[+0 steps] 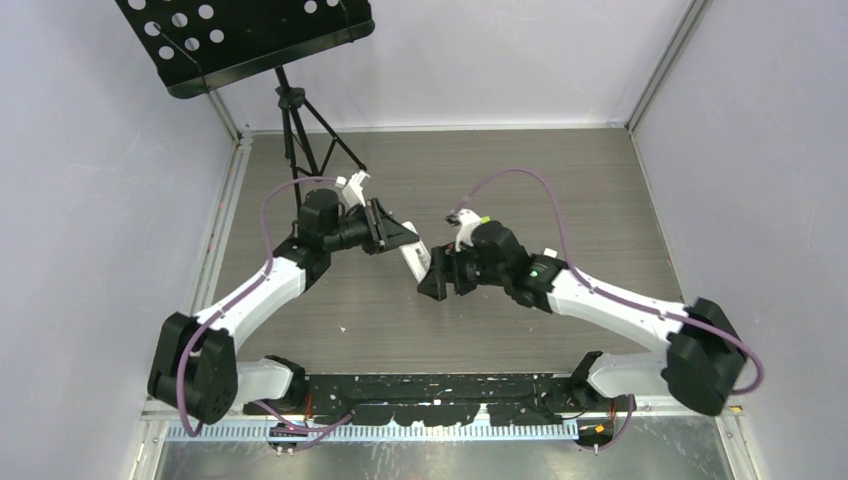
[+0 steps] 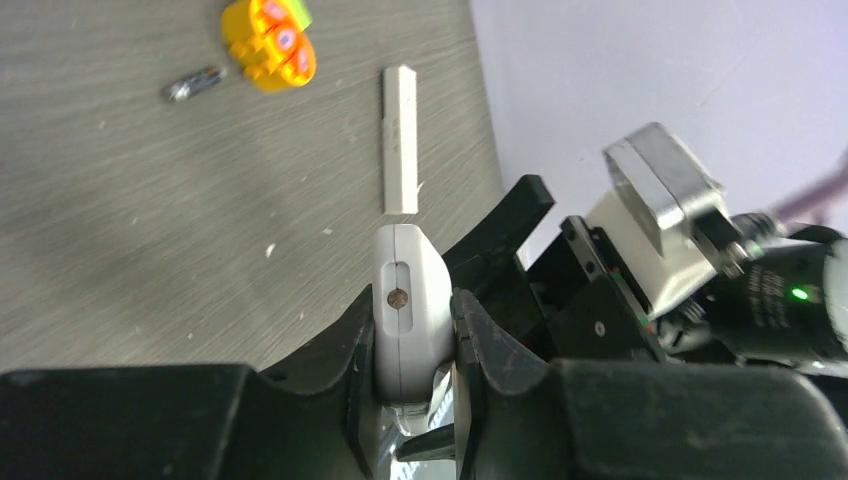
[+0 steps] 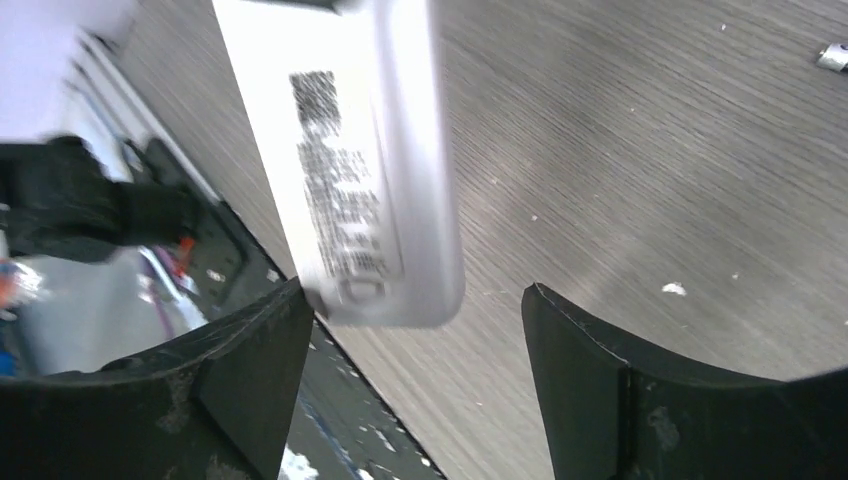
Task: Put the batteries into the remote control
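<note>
1 remote (image 2: pixel 405 300) clamped in L jaws; gap inside R jaws.

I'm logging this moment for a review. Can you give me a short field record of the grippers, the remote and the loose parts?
left gripper: shut on the remote, clamping its sides
right gripper: open, remote's end at its spread fingers, not clamped
battery: one lying loose on the table, near the orange-yellow toy
white strip: flat on the table, beyond the remote's end
</note>
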`<state>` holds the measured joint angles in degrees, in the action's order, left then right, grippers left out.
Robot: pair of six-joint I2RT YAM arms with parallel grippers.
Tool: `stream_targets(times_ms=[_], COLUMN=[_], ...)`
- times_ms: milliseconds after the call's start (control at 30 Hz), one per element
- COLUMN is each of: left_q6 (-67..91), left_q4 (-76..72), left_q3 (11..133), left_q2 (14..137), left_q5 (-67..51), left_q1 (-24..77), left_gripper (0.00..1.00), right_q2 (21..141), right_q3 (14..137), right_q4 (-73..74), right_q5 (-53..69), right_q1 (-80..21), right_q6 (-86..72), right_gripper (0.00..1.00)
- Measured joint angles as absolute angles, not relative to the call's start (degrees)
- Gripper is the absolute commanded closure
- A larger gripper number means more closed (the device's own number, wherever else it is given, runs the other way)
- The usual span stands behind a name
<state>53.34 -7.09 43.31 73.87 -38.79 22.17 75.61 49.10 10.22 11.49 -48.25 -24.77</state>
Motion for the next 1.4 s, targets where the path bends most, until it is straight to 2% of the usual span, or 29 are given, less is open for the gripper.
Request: stream_targets(times_ms=[233, 400, 500, 600, 733, 767, 867, 933, 1033, 1167, 1400], left_q6=[54.11, 58.04, 62.26, 67.09, 71.61, 72.23, 75.66, 77.32, 75.90, 72.73, 67.99], left_q4=[-12.64, -17.50, -22.20, -27.07, -30.35, -30.63, -31.07, -31.24, -29.93, -21.21, -13.02], left_q3=[42.15, 40.12, 38.26, 36.80, 35.70, 35.44, 35.18, 35.24, 35.90, 40.71, 48.77], left_q2=[67.13, 64.05, 62.70, 62.43, 62.37, 62.33, 62.06, 61.54, 61.06, 61.14, 63.55], left_q5=[-37.06, -35.29, -34.04, -32.93, -31.40, -30.98, -30.39, -30.57, -32.80, -39.11, -51.46], left_q1=[22.37, 22.37, 22.37, 22.37, 22.37, 22.37, 22.02, 21.82, 20.73, 17.17, 14.50], left_gripper=[1.00, 1.00, 1.00, 1.00, 1.00, 0.96, 0.70, 0.55, 0.43, 0.40, 0.49], right_q2=[59.40, 58.46, 60.40, 64.23, 69.25, 70.19, 71.18, 71.11, 70.24, 67.79, 66.37], right_q3=[31.70, 25.98, 25.96, 26.94, 28.21, 28.40, 28.56, 28.60, 28.73, 28.73, 29.15], right_q4=[-12.45, -27.94, -34.94, -40.23, -46.11, -47.79, -51.42, -53.21, -52.23, -49.39, -49.54], right_q5=[5.82, 0.73, -0.56, -0.45, 1.23, 1.65, 2.44, 3.14, 4.14, 6.85, 14.48], right_q1=[-46.92, -46.81, -46.78, -46.76, -46.76, -46.76, -46.57, -46.39, -46.06, -44.71, -41.71], right_q6=[-46.76, -61.84, -67.46, -71.20, -75.05, -76.05, -77.89, -78.59, -77.58, -74.98, -73.21], right_gripper=[0.16, 0.17, 0.24, 0.36, 0.61, 0.68, 0.84, 0.90, 0.94, 0.94, 0.94])
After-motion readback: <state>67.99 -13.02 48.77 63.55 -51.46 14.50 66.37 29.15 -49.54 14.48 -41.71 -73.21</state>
